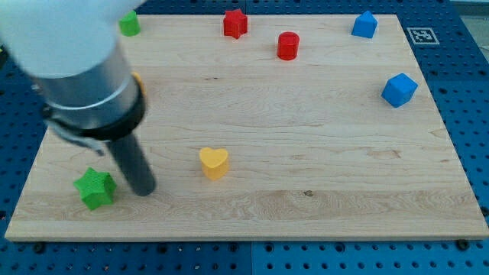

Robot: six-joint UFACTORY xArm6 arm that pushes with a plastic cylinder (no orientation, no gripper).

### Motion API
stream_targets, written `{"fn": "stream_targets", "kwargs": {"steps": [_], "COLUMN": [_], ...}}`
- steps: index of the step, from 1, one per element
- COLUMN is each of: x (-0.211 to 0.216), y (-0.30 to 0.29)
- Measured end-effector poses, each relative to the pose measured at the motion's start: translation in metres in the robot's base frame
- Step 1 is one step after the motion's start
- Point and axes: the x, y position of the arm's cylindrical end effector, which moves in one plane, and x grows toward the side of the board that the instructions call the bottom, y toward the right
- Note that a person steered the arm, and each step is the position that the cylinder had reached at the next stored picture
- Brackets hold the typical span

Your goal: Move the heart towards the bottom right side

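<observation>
Since my tip (144,189) sits lower left, beside the green star (95,189) and left of the yellow heart (214,163), with no gripper fitted to open or close, I should circle to the heart's upper left and push diagonally toward the frame's lower right.

You'll find no readable words, numbers or brands here. The only sign is a black-and-white square marker (421,35), a coded pattern rather than text, lying just off the tabletop's (321,153) top-right corner on the blue pegboard (458,69).
</observation>
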Motion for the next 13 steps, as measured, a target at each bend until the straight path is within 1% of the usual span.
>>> {"fn": "stream_targets", "kwargs": {"steps": [1,4,6,7,9,10,11,12,13], "x": [-0.012,-0.012,-0.038,-0.036,-0.005,-0.003,-0.009,-0.054,-0.106], "y": [0.033,0.028,0.019,0.047,0.129,0.156,0.146,0.104,0.080]}}
